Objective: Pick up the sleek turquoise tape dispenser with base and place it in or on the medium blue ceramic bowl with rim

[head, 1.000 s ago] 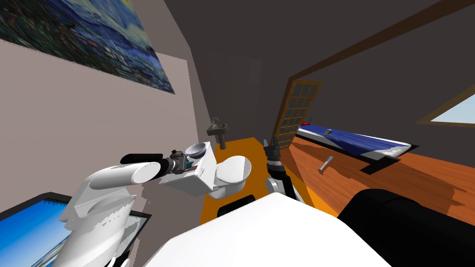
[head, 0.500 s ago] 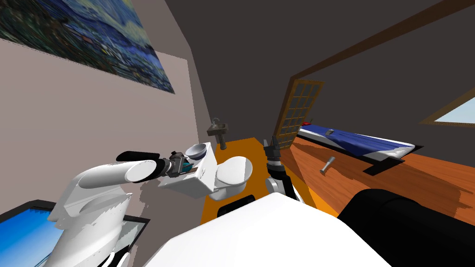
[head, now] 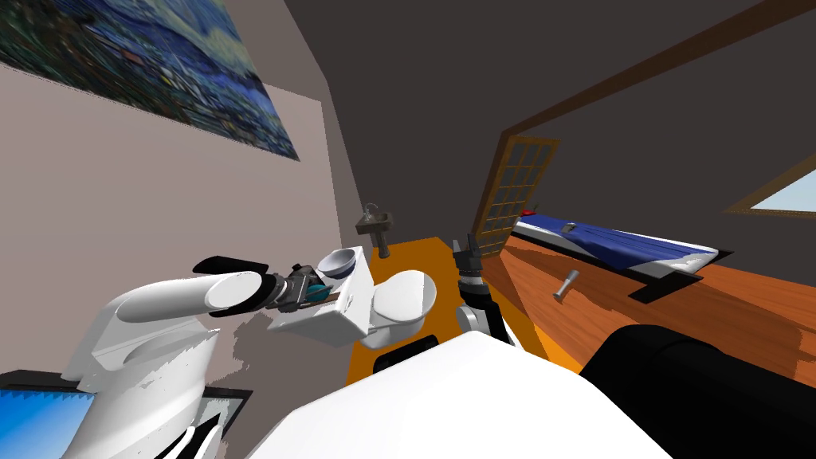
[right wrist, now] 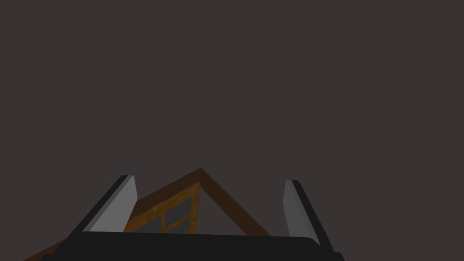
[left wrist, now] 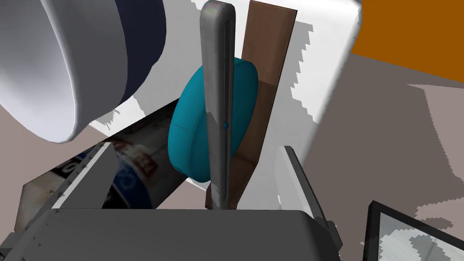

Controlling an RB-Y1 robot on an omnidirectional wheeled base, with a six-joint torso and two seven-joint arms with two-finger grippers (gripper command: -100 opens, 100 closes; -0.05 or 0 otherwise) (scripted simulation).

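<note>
The turquoise tape dispenser (left wrist: 192, 136), rounded, with a grey strip across it and a brown base (left wrist: 265, 72), lies on the white toilet tank (head: 351, 307). My left gripper (left wrist: 197, 148) is open, one finger on each side of the dispenser and neither pressing it. In the head view the dispenser (head: 318, 291) is a small turquoise spot at my left gripper (head: 307, 291). Close beside it on the tank top stands the bowl (left wrist: 68, 68), dark blue outside and greyish-white inside, seen in the head view as the bowl (head: 335, 261). My right gripper (right wrist: 208, 181) is open and empty, raised near the middle (head: 466, 249).
The toilet bowl (head: 402, 299) adjoins the tank on an orange mat (head: 414, 263). A small sink (head: 374, 223) stands on a pedestal beyond. A grey cylinder (head: 566, 284) lies on the wooden floor before a blue-covered bed (head: 613, 243). A lattice door (head: 510, 191) stands behind.
My left arm has sunk and drawn back slightly to the left beside the tank. The dispenser stays at the tank's edge by the gripper. The right arm has not moved.
</note>
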